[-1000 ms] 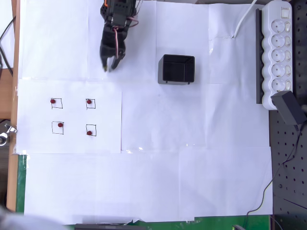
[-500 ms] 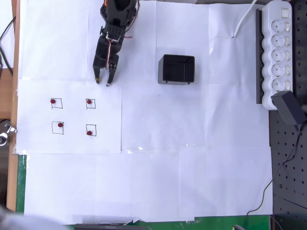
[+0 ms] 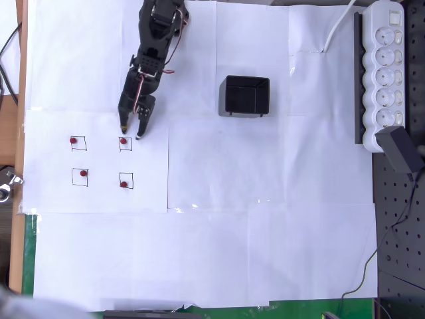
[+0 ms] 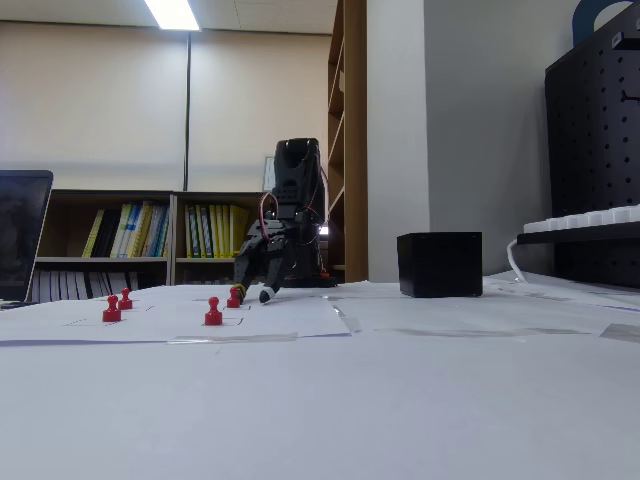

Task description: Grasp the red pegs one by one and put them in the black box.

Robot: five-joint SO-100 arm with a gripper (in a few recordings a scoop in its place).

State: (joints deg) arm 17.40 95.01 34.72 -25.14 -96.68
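- Stretching wide and bare, the white paper sheets leave open room near and right of the pegs.
- Four red pegs stand in drawn squares at left, small knobbed pawns in the fixed view.
- The gripper hangs released, fingers parted just beside the far-right peg.
- The black box, thin-walled and square, sits well right; its inside is shadowed.

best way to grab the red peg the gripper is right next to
Take the red peg by its narrow upper stem, coming down from above. The fixed view shows it standing upright, round knob over a wider base, so fingers closing level around the stem should hold without tipping it. The gripper already hangs open beside it; the other pegs stand well apart.
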